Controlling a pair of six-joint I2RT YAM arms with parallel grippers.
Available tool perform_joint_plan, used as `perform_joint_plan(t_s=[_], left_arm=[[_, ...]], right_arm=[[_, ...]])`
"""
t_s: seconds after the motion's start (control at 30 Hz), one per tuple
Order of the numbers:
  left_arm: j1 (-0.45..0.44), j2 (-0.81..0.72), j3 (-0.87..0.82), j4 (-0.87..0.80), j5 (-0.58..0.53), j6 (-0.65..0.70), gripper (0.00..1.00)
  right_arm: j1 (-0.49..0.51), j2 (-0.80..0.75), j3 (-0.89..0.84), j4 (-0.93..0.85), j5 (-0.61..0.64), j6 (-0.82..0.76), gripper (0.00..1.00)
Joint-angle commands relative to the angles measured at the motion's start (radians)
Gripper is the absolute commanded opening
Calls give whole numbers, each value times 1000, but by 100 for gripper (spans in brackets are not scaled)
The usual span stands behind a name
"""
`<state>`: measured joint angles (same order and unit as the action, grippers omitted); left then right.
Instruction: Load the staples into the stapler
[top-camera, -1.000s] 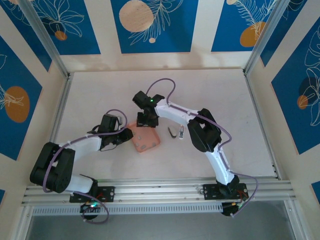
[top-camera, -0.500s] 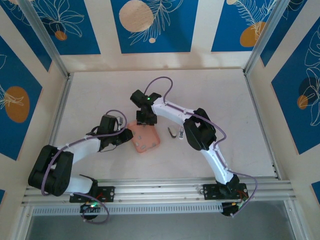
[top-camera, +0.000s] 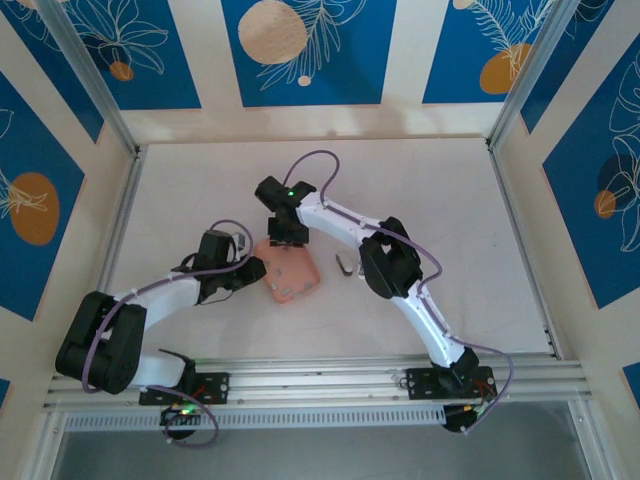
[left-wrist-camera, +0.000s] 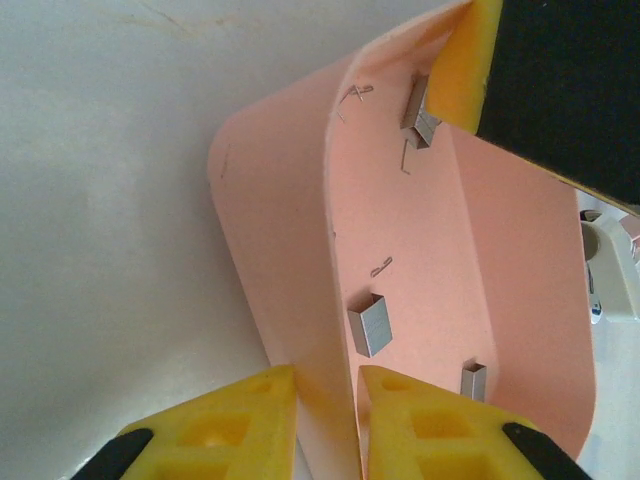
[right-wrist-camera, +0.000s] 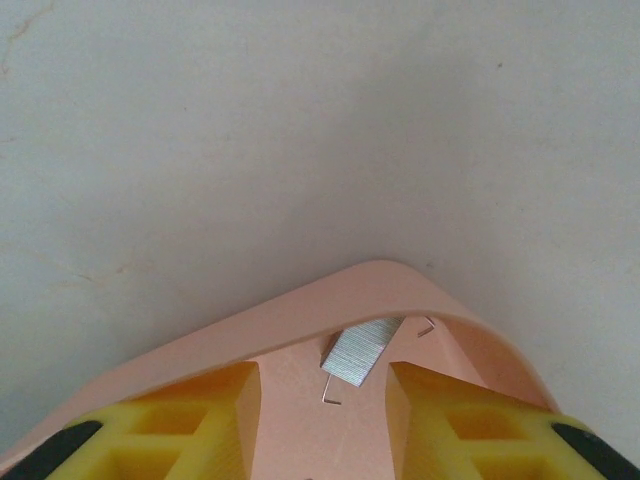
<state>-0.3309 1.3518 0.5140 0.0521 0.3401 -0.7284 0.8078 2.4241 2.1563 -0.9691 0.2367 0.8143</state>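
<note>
Jaws of the left gripper are clamped on one wall of the pink tray, steadying it on the table. Those of the right gripper stand apart, low over the tray's far corner, with a grey strip of staples lying just ahead of the gap, untouched. More strips lie loose on the tray floor. The step looks like picking up staples. Next comes a square pinch on that thin strip, then a carry to the stapler beside the tray.
</note>
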Motion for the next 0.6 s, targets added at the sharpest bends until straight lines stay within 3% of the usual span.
perform_joint_plan(t_s=[0.0, 0.57], left_arm=[[9, -11, -28, -27, 18, -5, 21], [8, 38, -51, 67, 70, -74, 19]], right_arm=[[-13, 104, -21, -14, 14, 3, 38], [10, 113, -71, -19, -6, 32, 38]])
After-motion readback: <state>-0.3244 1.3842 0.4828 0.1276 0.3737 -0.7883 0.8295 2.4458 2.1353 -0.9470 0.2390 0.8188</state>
